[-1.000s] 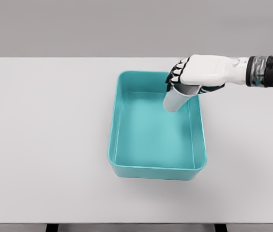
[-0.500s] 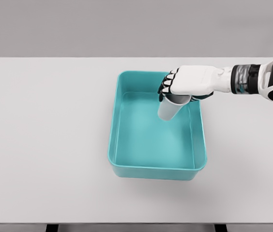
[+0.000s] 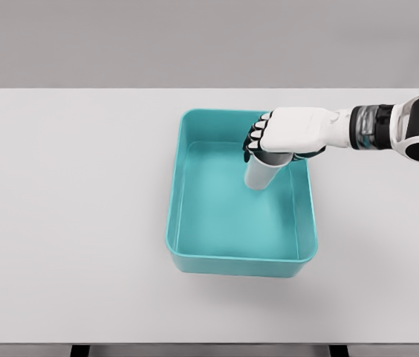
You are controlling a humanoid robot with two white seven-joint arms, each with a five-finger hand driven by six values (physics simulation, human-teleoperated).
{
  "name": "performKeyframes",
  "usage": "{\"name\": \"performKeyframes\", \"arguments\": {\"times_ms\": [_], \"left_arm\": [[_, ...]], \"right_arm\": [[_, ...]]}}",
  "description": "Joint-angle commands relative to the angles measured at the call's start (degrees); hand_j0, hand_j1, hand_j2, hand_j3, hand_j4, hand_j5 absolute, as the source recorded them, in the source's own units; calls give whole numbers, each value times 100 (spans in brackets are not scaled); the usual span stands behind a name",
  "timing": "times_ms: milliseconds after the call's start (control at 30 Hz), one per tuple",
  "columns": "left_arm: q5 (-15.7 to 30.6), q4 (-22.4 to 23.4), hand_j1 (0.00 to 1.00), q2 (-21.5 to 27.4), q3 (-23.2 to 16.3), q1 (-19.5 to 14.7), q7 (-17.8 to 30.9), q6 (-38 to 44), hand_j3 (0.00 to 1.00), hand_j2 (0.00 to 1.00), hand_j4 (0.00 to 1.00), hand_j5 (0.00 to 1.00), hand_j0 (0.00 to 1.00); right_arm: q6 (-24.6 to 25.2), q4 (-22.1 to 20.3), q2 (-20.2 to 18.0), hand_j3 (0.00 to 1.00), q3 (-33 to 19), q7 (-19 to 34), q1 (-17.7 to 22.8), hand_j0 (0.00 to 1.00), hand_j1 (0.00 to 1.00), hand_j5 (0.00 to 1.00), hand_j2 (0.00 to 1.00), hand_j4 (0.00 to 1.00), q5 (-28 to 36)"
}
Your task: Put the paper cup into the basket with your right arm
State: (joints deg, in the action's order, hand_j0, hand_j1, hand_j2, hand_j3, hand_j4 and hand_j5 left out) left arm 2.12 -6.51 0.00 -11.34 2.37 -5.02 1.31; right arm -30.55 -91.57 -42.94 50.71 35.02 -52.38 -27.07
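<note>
Paper cup [image 3: 263, 169] held over the basket's far-right part, ready to be set down.

Basket [image 3: 232, 265], teal and open-topped, sits at table [image 3: 68, 223] centre, its near wall at 6 o'clock; the cup hangs nearly upright above the floor toward 1 o'clock, clear of the walls as far as can be judged; the right hand [image 3: 287, 134] wraps its rim, fingers curled tight; lowering straight down before loosening should keep it from tipping or bouncing out.
</note>
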Motion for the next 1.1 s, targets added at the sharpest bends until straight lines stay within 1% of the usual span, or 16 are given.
{"name": "performKeyframes", "arguments": {"times_ms": [0, 200, 300, 1067], "left_arm": [[-1, 1, 100, 0, 0, 0, 1, 1, 100, 100, 100, 100, 100], [-1, 1, 100, 0, 0, 0, 1, 1, 100, 100, 100, 100, 100], [-1, 1, 100, 0, 0, 0, 1, 1, 100, 100, 100, 100, 100], [-1, 1, 100, 0, 0, 0, 1, 1, 100, 100, 100, 100, 100]], "right_arm": [[14, 8, -4, 73, 0, -2, 0, 73, 73, 73, 73, 73, 18], [14, 8, -4, 73, 0, -2, 0, 73, 73, 73, 73, 73, -8], [14, 8, -4, 75, 0, -2, 0, 75, 75, 75, 75, 75, -26], [5, 17, -13, 77, 185, -2, 9, 77, 77, 77, 77, 77, -105]]}}
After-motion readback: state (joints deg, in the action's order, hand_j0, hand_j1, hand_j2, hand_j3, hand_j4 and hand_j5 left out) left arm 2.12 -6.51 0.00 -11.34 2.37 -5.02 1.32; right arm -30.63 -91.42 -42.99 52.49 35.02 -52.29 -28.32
